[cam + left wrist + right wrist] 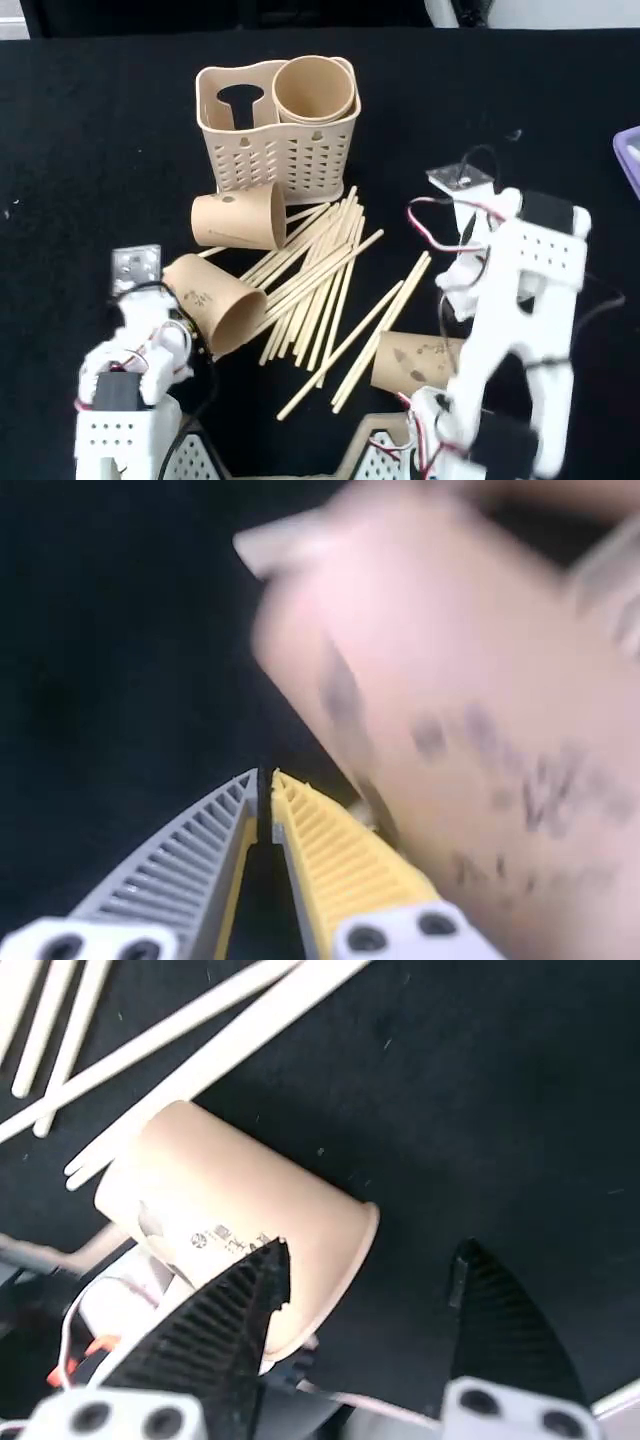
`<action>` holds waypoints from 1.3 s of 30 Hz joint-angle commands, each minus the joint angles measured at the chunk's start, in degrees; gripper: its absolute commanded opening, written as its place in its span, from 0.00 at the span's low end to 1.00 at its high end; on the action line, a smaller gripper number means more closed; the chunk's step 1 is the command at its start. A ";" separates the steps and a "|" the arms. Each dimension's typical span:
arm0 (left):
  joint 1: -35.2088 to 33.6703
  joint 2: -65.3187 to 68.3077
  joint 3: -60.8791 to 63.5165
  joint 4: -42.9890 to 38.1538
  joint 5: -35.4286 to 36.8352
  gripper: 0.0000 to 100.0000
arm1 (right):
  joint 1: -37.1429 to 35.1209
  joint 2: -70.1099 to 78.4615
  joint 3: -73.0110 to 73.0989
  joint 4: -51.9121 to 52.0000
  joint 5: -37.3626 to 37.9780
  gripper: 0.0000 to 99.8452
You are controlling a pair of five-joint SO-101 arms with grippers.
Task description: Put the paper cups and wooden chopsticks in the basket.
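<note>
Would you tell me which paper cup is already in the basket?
The upright cup standing inside the basket; the other three lie on their sides outside it.

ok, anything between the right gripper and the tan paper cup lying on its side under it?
Nothing visible. The open right gripper hangs over the tan paper cup, at its rim end; pale wooden chopsticks lie past its base, out of the way.

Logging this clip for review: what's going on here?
A first cup sits in the basket. The right tool is open over a second cup lying on its side; the left tool is shut beside a third cup. A fourth cup lies by the basket, and the chopsticks lie scattered on the table.
</note>
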 commanded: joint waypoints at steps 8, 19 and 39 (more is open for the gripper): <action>-12.62 -0.09 -12.09 -11.25 -8.62 0.03 | -8.70 -12.26 -2.15 2.11 -7.03 0.26; -7.96 0.44 -18.24 -2.99 -20.92 0.12 | -9.67 -10.59 -2.51 2.11 -8.53 0.26; 1.89 0.62 -32.48 10.99 -32.35 0.30 | -1.58 -10.42 -9.36 1.85 -14.51 0.26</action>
